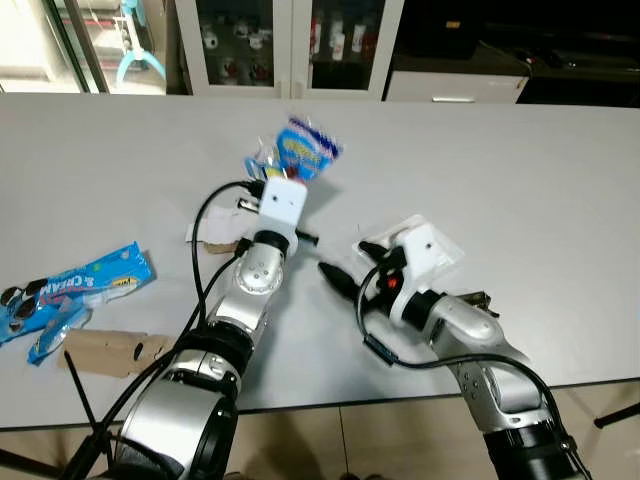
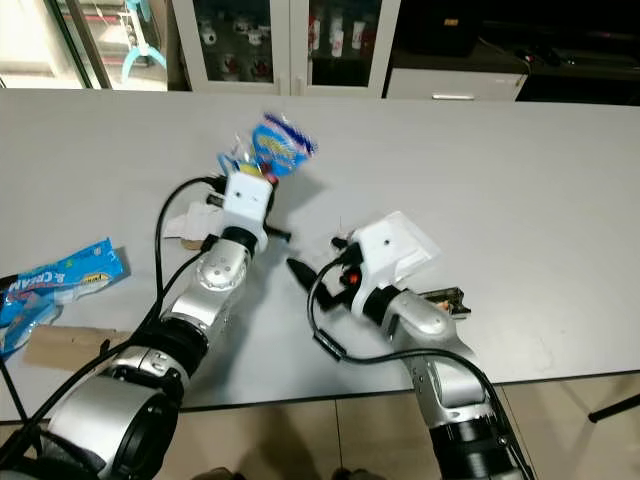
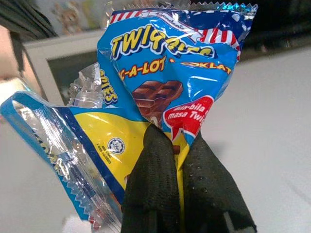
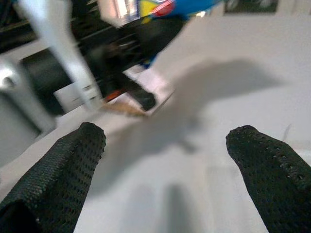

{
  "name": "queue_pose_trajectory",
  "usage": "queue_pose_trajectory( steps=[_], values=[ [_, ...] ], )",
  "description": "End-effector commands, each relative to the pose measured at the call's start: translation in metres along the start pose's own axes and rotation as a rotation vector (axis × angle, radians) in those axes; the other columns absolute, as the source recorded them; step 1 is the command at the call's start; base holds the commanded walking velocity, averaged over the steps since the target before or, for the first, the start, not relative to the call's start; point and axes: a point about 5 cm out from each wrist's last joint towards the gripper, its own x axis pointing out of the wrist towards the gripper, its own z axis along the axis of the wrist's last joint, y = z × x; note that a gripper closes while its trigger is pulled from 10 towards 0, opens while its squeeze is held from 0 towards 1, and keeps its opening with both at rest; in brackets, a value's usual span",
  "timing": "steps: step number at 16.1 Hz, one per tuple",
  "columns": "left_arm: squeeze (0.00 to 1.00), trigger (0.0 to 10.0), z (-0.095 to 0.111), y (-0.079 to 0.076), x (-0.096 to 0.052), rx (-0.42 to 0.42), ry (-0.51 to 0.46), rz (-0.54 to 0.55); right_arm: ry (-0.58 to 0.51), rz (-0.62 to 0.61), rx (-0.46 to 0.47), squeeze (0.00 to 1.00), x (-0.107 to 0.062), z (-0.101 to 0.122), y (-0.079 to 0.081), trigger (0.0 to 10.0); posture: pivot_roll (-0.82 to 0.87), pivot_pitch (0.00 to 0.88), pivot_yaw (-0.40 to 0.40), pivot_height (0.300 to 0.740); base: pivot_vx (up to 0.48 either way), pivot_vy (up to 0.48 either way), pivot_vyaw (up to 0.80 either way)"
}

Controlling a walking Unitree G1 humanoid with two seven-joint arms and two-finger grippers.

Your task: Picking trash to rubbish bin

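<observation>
Snack wrapper [image 3: 160, 87] pinched at bottom edge by left gripper [image 3: 182, 170], fingers closed tight, lifted above table [image 1: 520, 160] for carrying to bin. Right gripper [image 4: 165, 160] spread wide, empty, low over table. Blue packet [image 1: 75, 285], cardboard scrap [image 1: 105, 352] near left edge.

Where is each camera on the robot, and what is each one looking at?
Left eye view: on the head, looking down at the grey table; both silver arms show, the left gripper holding up a blue snack wrapper.
Right eye view: beside it on the head, same scene, with the right gripper low over the table.
Left wrist view: on the left wrist, looking along its black fingers pinching the wrapper.
Right wrist view: on the right wrist, looking past its spread fingers at the left arm.
Shared: both eye views and the left wrist view show the wrapper.
</observation>
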Motion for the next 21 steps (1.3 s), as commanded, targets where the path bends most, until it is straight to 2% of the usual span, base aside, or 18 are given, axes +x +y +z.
queue_pose_trajectory(
  steps=[1,4,5,6,8,11,13,14,15,21],
  values=[
    [0.00,10.0,0.005,0.002,-0.001,-0.014,-0.044,0.034,-0.056,-0.079,-0.037,0.00,0.000,0.010,-0.011,10.0,-0.08,0.040,-0.052,0.740,0.000,0.000,0.00],
    [0.00,10.0,0.007,0.011,-0.006,-0.005,-0.078,0.071,-0.230,-0.244,-0.047,0.00,0.004,0.034,-0.026,10.0,-0.08,0.039,-0.048,0.740,0.000,0.000,0.00],
    [0.00,10.0,0.009,0.017,-0.008,-0.017,-0.090,0.097,-0.293,-0.375,-0.100,0.00,0.004,0.044,-0.037,10.0,-0.07,0.039,-0.051,0.740,0.000,0.000,0.00],
    [0.00,10.0,0.011,0.021,-0.009,-0.020,-0.099,0.114,-0.329,-0.440,-0.120,0.00,0.003,0.050,-0.044,10.0,-0.06,0.039,-0.054,0.740,0.000,0.000,0.00],
    [0.00,10.0,0.018,0.030,-0.011,-0.021,-0.128,0.146,-0.390,-0.500,-0.113,0.00,0.004,0.058,-0.050,10.0,-0.05,0.040,-0.059,0.740,0.000,0.000,0.00],
    [0.00,10.0,0.022,0.043,-0.014,-0.033,-0.132,0.193,-0.416,-0.615,-0.129,0.00,0.001,0.059,-0.061,10.0,-0.04,0.040,-0.062,0.740,0.000,0.000,0.00],
    [0.00,10.0,0.015,0.049,-0.018,-0.053,-0.099,0.208,-0.419,-0.690,-0.151,0.00,-0.001,0.058,-0.069,10.0,-0.04,0.038,-0.059,0.740,0.000,0.000,0.00],
    [0.00,10.0,0.005,0.050,-0.021,-0.043,-0.054,0.208,-0.413,-0.709,-0.166,0.00,-0.001,0.057,-0.072,10.0,-0.05,0.036,-0.058,0.740,0.000,0.000,0.00],
    [0.00,10.0,-0.004,0.048,-0.025,-0.025,-0.021,0.203,-0.405,-0.719,-0.186,0.00,-0.002,0.056,-0.075,10.0,-0.07,0.038,-0.056,0.740,0.000,0.000,0.00],
    [0.00,10.0,0.003,0.036,-0.021,-0.058,-0.034,0.186,-0.406,-0.746,-0.183,0.00,-0.005,0.051,-0.080,10.0,-0.06,0.029,-0.072,0.740,0.000,0.000,0.00]
  ],
)
